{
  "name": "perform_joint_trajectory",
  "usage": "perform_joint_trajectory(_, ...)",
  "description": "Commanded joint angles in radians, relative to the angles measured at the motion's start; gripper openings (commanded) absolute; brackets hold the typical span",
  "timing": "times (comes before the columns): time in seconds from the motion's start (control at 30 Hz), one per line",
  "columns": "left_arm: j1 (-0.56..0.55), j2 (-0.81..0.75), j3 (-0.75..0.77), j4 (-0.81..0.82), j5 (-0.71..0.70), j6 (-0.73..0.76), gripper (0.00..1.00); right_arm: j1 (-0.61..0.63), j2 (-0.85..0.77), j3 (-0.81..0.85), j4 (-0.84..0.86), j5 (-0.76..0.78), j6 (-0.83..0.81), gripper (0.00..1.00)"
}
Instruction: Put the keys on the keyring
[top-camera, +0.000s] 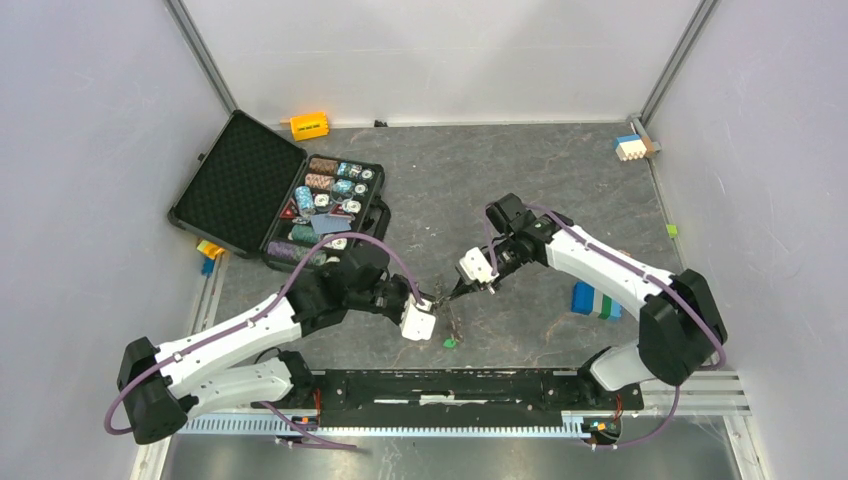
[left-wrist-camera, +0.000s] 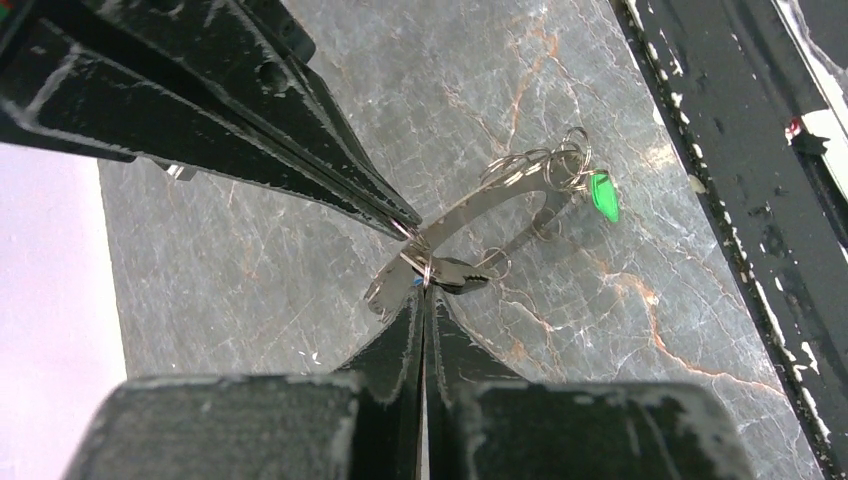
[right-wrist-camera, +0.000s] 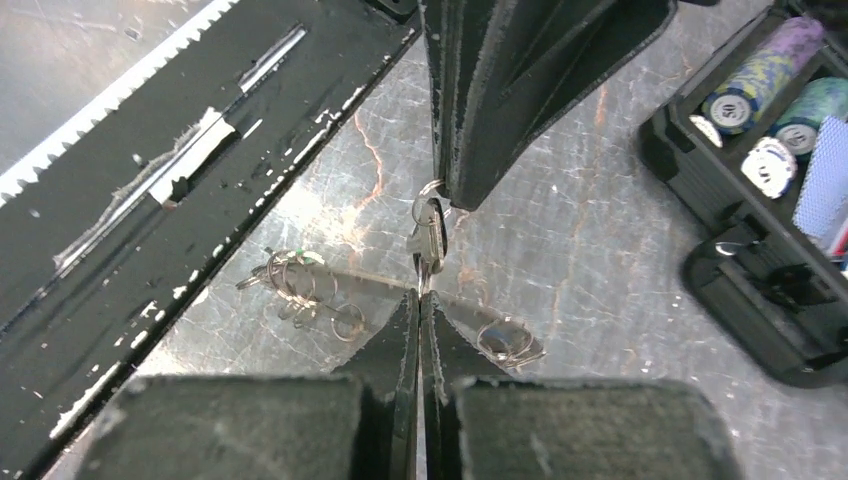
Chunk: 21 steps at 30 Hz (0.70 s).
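Flat grey toothed metal keyring (left-wrist-camera: 505, 192) lies between the arms, green-headed key (left-wrist-camera: 603, 197) at its 2 o'clock in left wrist view. Left gripper (left-wrist-camera: 424, 290) pinched on small dark-headed key (right-wrist-camera: 428, 235). Right gripper (right-wrist-camera: 420, 297) closed, tip touching key; hold unclear. Likely light, stiff, slippery: grip by head.

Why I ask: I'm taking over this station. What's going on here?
Two robot arms are threading keys onto a keyring. The left gripper is shut on the small split ring of a dark key, holding it against the keyring. The right gripper, also shut, meets it tip to tip there. Whether it grips the keyring itself is unclear. A green key lies at the keyring's far end, seemingly already attached.
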Motion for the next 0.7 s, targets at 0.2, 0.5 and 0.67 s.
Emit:
perform_joint_trajectory(0.2, -0.004, 0.030, 0.070, 0.018, -0.038, -0.067, 0.02, 0.044, -0.104, -0.007, -0.028, 0.116, -0.224, 0.00)
perform_joint_trajectory(0.5, -0.018, 0.064, 0.076, 0.053, -0.109, -0.046, 0.02, 0.055, -0.112, -0.005, -0.046, 0.087, -0.231, 0.00)
perform_joint_trajectory(0.67, -0.036, 0.058, 0.053, 0.091, -0.134, -0.027, 0.02, 0.055, -0.097, 0.001, -0.049, 0.043, -0.217, 0.00)
